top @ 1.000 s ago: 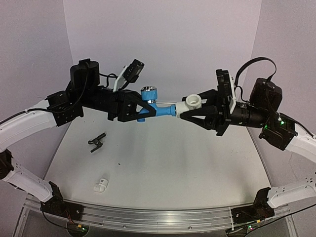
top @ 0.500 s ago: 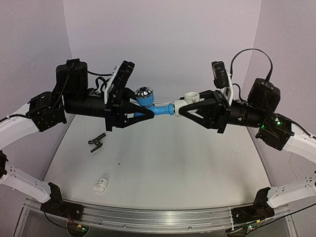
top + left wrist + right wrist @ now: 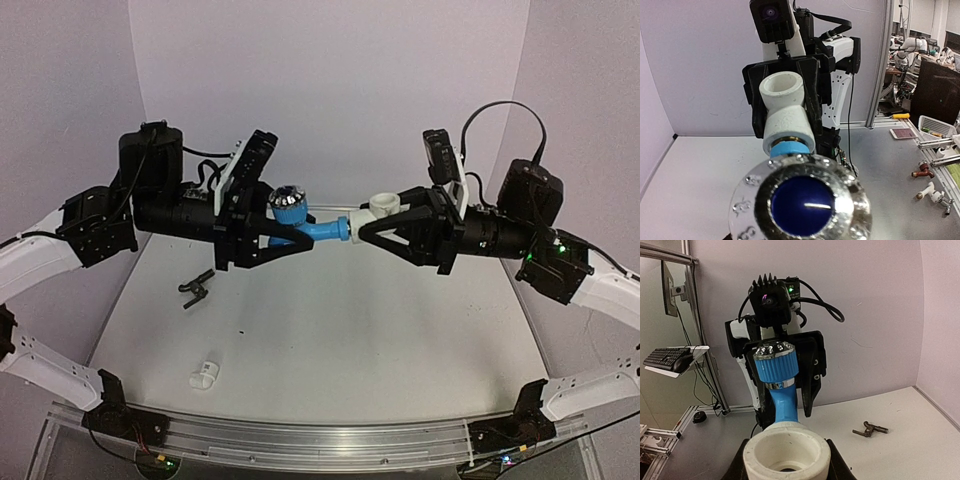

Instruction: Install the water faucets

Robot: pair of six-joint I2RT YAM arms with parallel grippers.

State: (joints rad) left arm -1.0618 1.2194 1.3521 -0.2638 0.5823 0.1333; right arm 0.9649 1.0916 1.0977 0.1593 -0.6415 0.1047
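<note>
Over the table (image 3: 330, 330) both arms meet in mid-air. The left gripper (image 3: 300, 240) stands open around the blue tap (image 3: 322, 230) just under its ribbed knob. The right gripper (image 3: 362, 232) is closed around the white pipe fitting (image 3: 385, 206). The tap's stem runs straight out from the left fingertips into the fitting's side socket at the right fingertips. This looks like the threading step. It likely goes best with stem and socket held on one line, one wrist turning, light push inward, and no sideways load that could cross the thread. By count: two grippers, one tap, two fittings (the loose white fitting (image 3: 204, 373) lies far below the left gripper) and one small black part (image 3: 197, 290).
</note>
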